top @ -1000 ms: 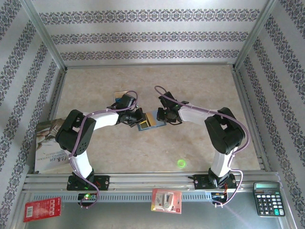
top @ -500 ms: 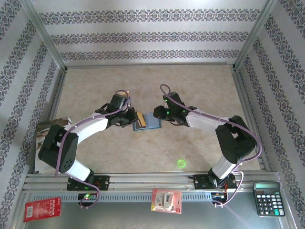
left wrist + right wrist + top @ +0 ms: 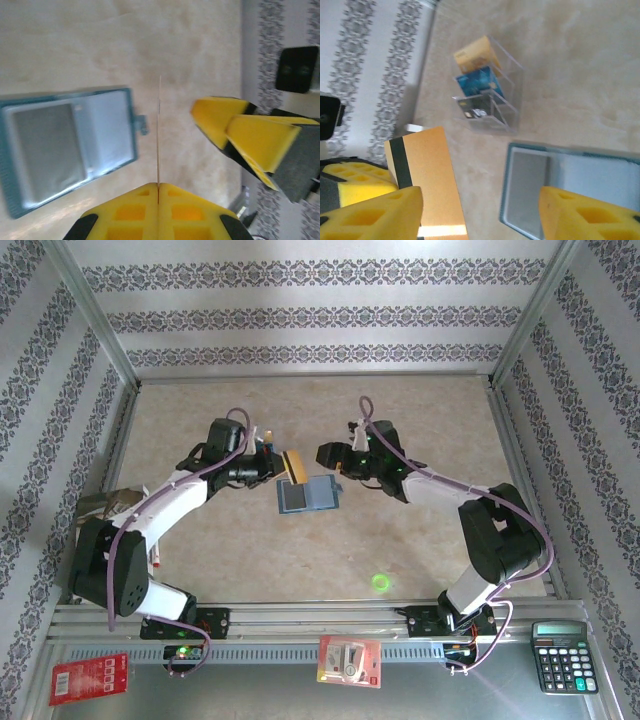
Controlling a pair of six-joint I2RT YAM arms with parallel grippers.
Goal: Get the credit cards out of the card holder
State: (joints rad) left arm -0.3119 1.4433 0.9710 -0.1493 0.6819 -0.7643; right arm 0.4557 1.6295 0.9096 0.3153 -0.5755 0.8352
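The slate-blue card holder (image 3: 308, 496) lies open on the table between the arms, a grey card in one panel (image 3: 47, 142). My left gripper (image 3: 272, 463) is shut on a tan-gold credit card (image 3: 293, 463) with a black stripe, held in the air to the left of and above the holder. In the left wrist view the card (image 3: 159, 135) stands edge-on between the shut fingers. My right gripper (image 3: 335, 457) hangs open just behind the holder's right side, nothing between its fingers. The right wrist view shows the gold card (image 3: 422, 185) and the holder (image 3: 570, 190) below.
A clear plastic rack (image 3: 487, 92) holds a gold, a blue and a dark card. A magazine (image 3: 100, 515) lies at the left edge. Two red packets (image 3: 88, 677) (image 3: 349, 660) and a black calculator (image 3: 563, 655) sit on the near rail. A green light spot (image 3: 380, 582) marks the table.
The right gripper opened and let go of the card holder, which now lies flat. The left gripper drew back to the left with the gold card, clear of the holder.
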